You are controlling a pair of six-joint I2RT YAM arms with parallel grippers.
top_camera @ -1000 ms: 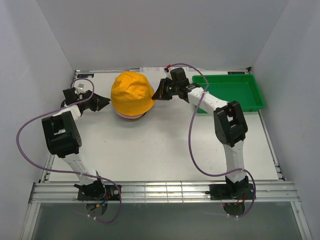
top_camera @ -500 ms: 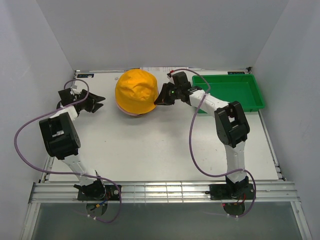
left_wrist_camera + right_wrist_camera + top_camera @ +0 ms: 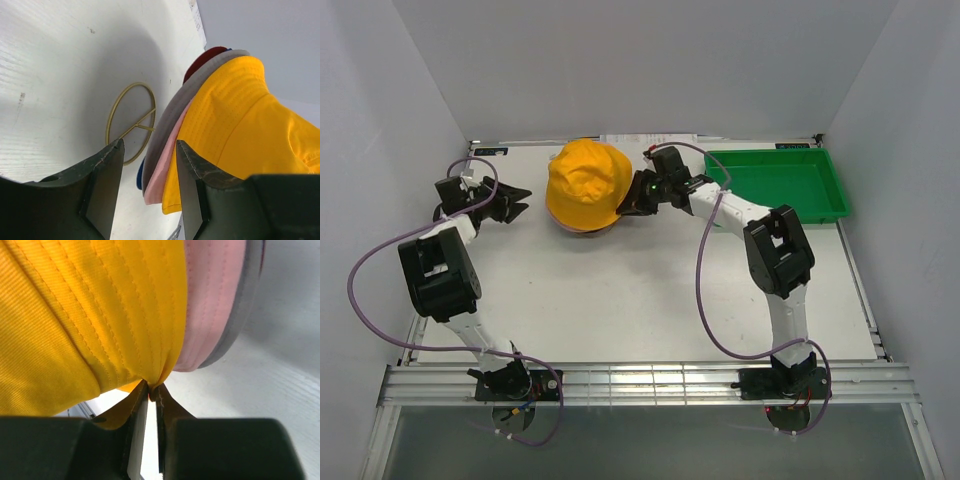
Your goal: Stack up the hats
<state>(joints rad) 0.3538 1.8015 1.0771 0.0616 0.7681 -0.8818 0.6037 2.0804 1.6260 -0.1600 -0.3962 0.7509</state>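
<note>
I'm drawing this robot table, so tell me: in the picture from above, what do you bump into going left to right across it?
left gripper → yellow-orange hat → right gripper, pinching that hat's brim → green tray

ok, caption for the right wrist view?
Right jaws pinch the brim of the yellow hat; pink hat and grey hat brims layered beside it.
</note>
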